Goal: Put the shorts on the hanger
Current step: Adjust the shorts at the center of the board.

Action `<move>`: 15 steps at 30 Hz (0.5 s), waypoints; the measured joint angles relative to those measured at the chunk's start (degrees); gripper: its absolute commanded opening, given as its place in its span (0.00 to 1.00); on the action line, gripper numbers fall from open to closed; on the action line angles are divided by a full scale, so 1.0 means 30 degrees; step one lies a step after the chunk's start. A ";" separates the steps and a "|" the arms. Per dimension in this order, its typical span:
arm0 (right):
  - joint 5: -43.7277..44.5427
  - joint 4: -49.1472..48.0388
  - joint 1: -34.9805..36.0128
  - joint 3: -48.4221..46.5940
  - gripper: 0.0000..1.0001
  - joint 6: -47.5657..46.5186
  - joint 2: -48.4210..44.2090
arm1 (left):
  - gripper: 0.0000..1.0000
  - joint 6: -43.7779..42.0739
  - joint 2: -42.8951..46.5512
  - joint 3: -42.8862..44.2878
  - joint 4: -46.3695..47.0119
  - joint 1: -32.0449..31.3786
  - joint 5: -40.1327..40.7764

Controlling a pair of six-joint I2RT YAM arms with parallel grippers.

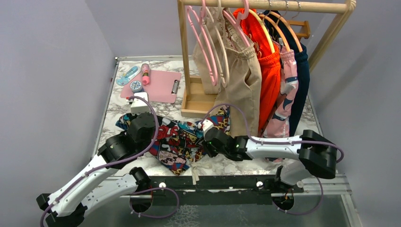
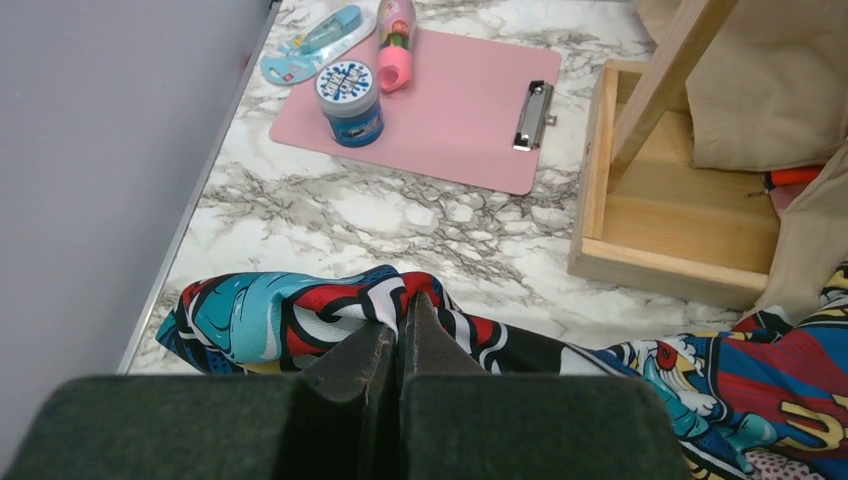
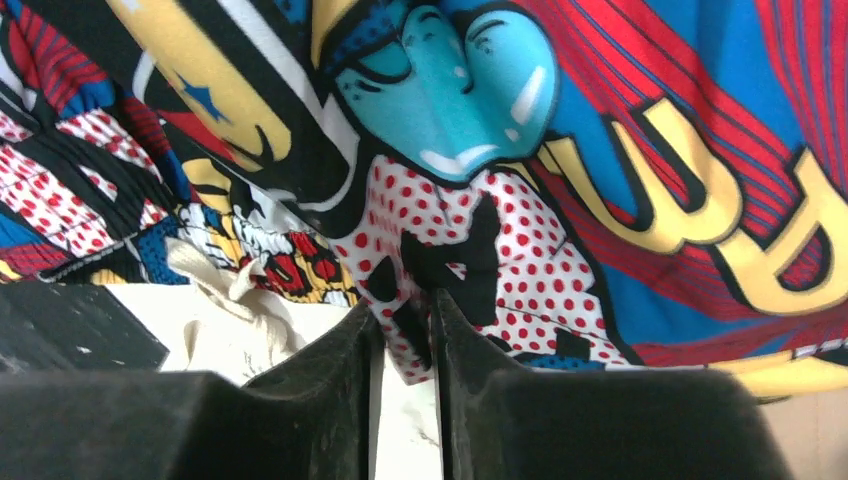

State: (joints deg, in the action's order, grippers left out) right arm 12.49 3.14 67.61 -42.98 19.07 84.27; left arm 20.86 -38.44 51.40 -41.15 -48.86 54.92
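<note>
The comic-print shorts (image 1: 182, 142) lie crumpled on the marble table between my two arms. My left gripper (image 1: 144, 124) is at their left end, and in the left wrist view it (image 2: 403, 310) is shut on a raised fold of the shorts (image 2: 280, 320). My right gripper (image 1: 207, 135) is at their right side, and in the right wrist view it (image 3: 405, 315) is closing on a red-dotted edge of the shorts (image 3: 560, 200). A cream drawstring (image 3: 225, 310) lies beside that edge. I cannot make out a cream hanger on the table; it is hidden or out of view.
A wooden clothes rack (image 1: 198, 101) stands behind the shorts, hung with beige shorts (image 1: 239, 80), an orange garment (image 1: 269, 75) and others on pink hangers (image 1: 203, 42). A pink clipboard (image 1: 153, 85) and a blue jar (image 1: 136, 85) sit at the back left.
</note>
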 measured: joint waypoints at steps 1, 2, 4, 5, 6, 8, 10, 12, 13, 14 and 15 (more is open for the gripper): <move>0.0095 0.0080 0.0029 -0.0095 0.03 -0.0051 0.0066 | 0.00 -0.0138 -0.0015 0.0197 0.0000 0.0000 0.0000; 0.0175 0.0240 0.0029 -0.0131 0.01 -0.0044 -0.0102 | 0.00 -0.0277 -0.0015 0.0452 0.0022 0.0000 -0.0007; 0.0080 0.0692 0.0058 -0.0138 0.01 -0.0131 -0.1129 | 0.00 -0.0561 -0.0029 0.1078 0.0073 0.0000 -0.0015; -0.0102 0.0933 0.0066 -0.0153 0.01 -0.0270 -0.1982 | 0.00 -0.0692 -0.0029 0.1472 0.0087 0.0000 -0.0029; -0.0525 0.1129 0.0066 -0.0211 0.01 -0.0474 -0.3235 | 0.00 -0.0852 -0.0015 0.1909 0.0102 0.0000 -0.0036; -0.1399 0.1362 0.0066 -0.0561 0.01 -0.0896 -0.5304 | 0.00 -0.1253 0.0036 0.2965 0.0226 0.0000 -0.0102; -0.2732 0.1719 0.0073 -0.1333 0.01 -0.1450 -0.7490 | 0.00 -0.1610 0.0051 0.3905 0.0408 0.0000 -0.0233; -0.4014 0.2324 0.0087 -0.2419 0.01 -0.1960 -0.9180 | 0.00 -0.2076 0.0160 0.5005 0.0678 0.0000 -0.0597; -0.4517 0.2696 0.0087 -0.2965 0.01 -0.2171 -0.9755 | 0.00 -0.2353 0.0233 0.5595 0.0889 0.0000 -0.0896; -0.5027 0.3206 0.0087 -0.3672 0.01 -0.2412 -1.0273 | 0.00 -0.2557 0.0284 0.6033 0.1100 0.0000 -0.1144; -0.5625 0.3847 0.0087 -0.4626 0.01 -0.2667 -1.0768 | 0.00 -0.2834 0.0364 0.6506 0.1362 0.0000 -0.1603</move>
State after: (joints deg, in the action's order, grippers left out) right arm -4.38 14.68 67.88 -56.86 11.07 51.96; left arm 12.36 -37.34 70.91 -37.06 -48.86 50.11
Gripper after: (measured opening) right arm 0.012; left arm 0.013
